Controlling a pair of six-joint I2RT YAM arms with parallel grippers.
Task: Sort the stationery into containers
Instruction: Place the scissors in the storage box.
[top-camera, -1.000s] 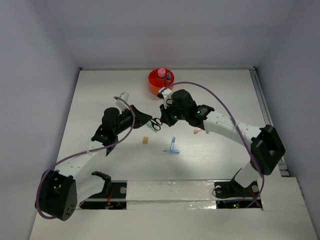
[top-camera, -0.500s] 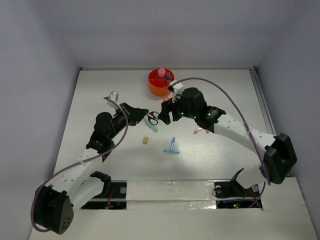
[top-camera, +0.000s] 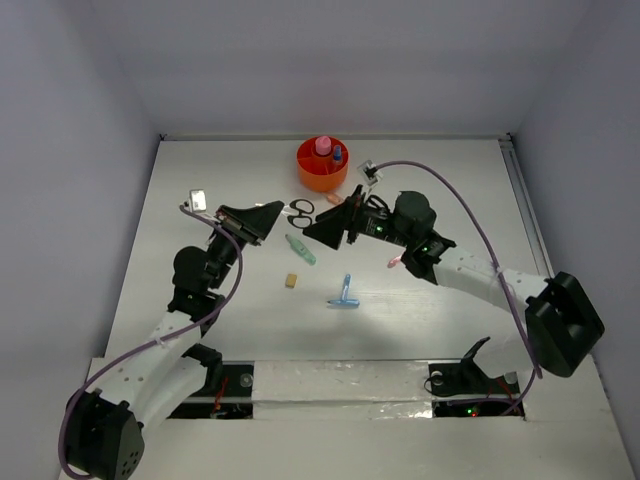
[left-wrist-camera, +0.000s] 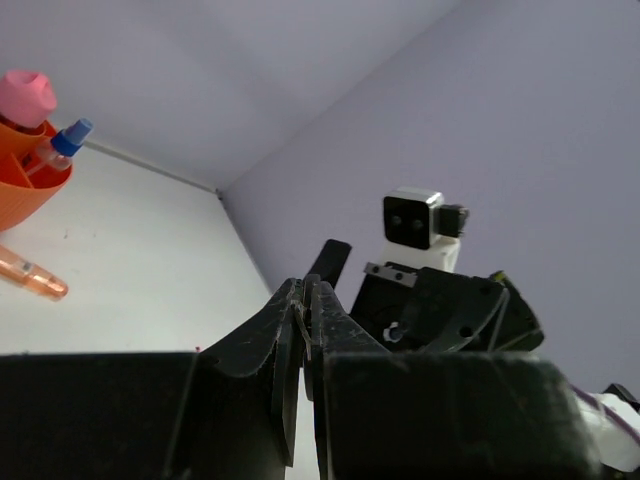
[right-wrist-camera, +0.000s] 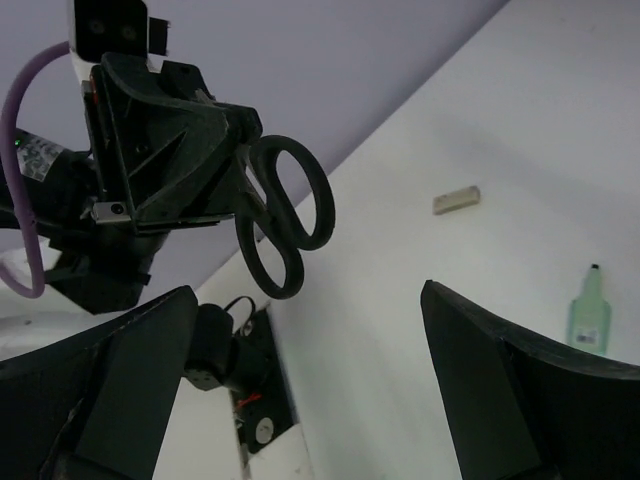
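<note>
black-handled scissors (top-camera: 300, 208) clamped in left end effector (top-camera: 279, 210) | right end effector (top-camera: 318, 222) apart | nxt: carry to orange tub (top-camera: 312, 180)

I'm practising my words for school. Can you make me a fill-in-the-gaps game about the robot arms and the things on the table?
1. The left gripper is shut on the black ____.
2. The right gripper holds nothing, and its jaws are wide ____.
3. The pink-capped bottle stands in the ____ tub.

Missing words: scissors, open, orange.
</note>
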